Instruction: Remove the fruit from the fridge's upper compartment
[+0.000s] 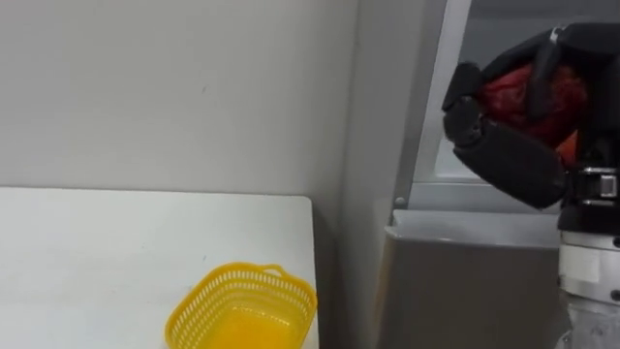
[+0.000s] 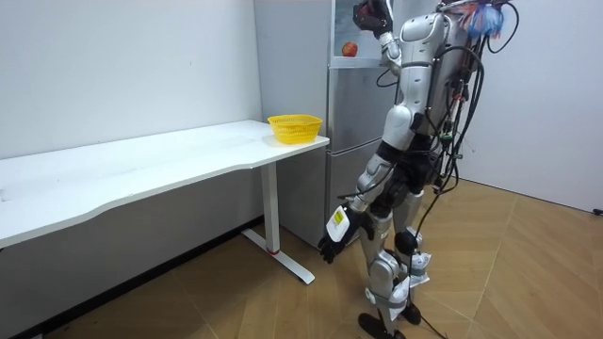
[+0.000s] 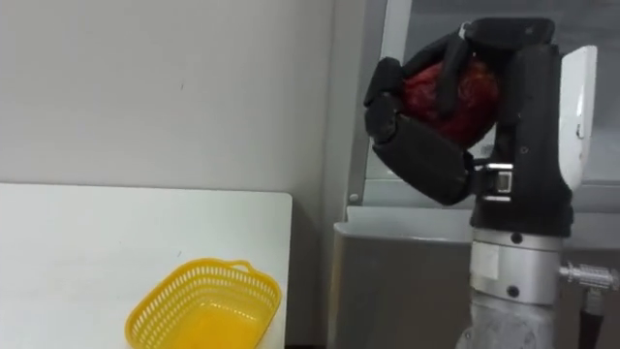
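Note:
My right hand (image 3: 426, 160) is raised in front of the upper part of the grey fridge (image 3: 397, 281), its dark fingers curled round a red round fruit (image 3: 450, 92). The same fruit (image 1: 533, 97) shows between the fingers of that hand (image 1: 504, 160) in the left eye view. In the room view I stand close before the fridge (image 2: 353, 141) with the right hand (image 2: 369, 17) up at its top. My left hand (image 2: 330, 247) hangs low beside my leg.
A yellow mesh basket (image 3: 203, 310) stands empty at the corner of the white table (image 3: 77, 252) next to the fridge. Another small red-orange round thing (image 2: 350, 49) shows in the fridge's light upper part. Wooden floor lies open behind me.

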